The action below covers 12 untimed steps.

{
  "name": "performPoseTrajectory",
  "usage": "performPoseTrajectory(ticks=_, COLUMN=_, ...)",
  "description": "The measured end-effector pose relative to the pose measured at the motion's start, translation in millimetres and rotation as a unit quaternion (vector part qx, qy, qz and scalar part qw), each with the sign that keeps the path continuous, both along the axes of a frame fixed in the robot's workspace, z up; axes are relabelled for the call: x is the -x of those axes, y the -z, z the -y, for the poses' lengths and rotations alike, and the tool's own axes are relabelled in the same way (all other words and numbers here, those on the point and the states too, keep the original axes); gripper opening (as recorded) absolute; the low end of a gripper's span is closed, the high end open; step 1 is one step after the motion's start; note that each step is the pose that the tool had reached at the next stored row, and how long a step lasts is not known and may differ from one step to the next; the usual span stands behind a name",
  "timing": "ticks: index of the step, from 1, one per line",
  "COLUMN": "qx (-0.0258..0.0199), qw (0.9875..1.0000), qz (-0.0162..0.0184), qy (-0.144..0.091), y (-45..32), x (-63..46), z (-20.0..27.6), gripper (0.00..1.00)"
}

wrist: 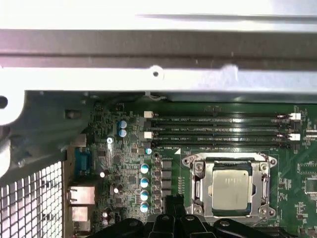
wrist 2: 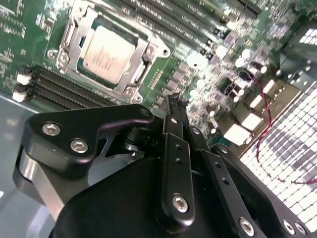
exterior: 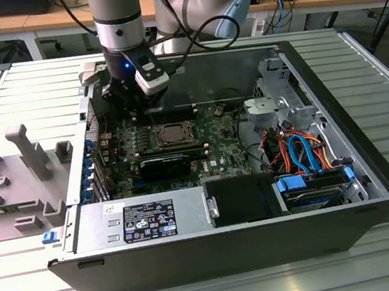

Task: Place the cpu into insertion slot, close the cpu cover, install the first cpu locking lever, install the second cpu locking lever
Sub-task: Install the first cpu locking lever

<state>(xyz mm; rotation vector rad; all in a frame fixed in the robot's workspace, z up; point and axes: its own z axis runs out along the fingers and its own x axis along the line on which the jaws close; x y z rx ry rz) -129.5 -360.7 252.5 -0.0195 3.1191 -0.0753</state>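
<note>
Dull silver-grey square cpu (wrist: 231, 187) seated under silvery windowed cpu cover (wrist: 195, 191); black end effector (wrist 2: 177, 106) beside it, fingers pressed together, empty.

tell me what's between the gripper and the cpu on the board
In the second wrist view, only bare green motherboard and the silvery cpu cover frame lie between the gripper and the cpu.

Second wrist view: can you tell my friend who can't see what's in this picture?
A silvery square cpu sits in the insertion slot of a green motherboard, with the metal cpu cover down around it. The robot's black gripper, fingers together and holding nothing, is off to one side of the slot. Long black memory slots run beside it.
</note>
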Motion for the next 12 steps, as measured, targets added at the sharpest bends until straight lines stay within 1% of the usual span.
performPoseTrajectory(ticks=3, qx=0.0001, qw=1.0, qz=0.0001, qy=0.0, y=-0.7, x=1.3, z=-6.6, gripper=0.11)
performPoseTrajectory(ticks=4, qx=0.0001, qw=1.0, qz=0.0002, qy=0.0, y=-1.3, x=1.7, z=-10.2, gripper=0.11)
performPoseTrajectory(ticks=5, qx=0.0004, qw=1.0, qz=0.0003, qy=0.0, y=-1.9, x=2.0, z=-12.5, gripper=0.11)
performPoseTrajectory(ticks=8, qx=0.0008, qw=1.0, qz=0.0005, qy=0.0, y=-4.3, x=2.5, z=-17.2, gripper=0.11)
performPoseTrajectory(ticks=12, qx=0.0008, qw=1.0, qz=0.0005, qy=0.0, y=-9.7, x=2.4, z=-20.0, gripper=0.11)
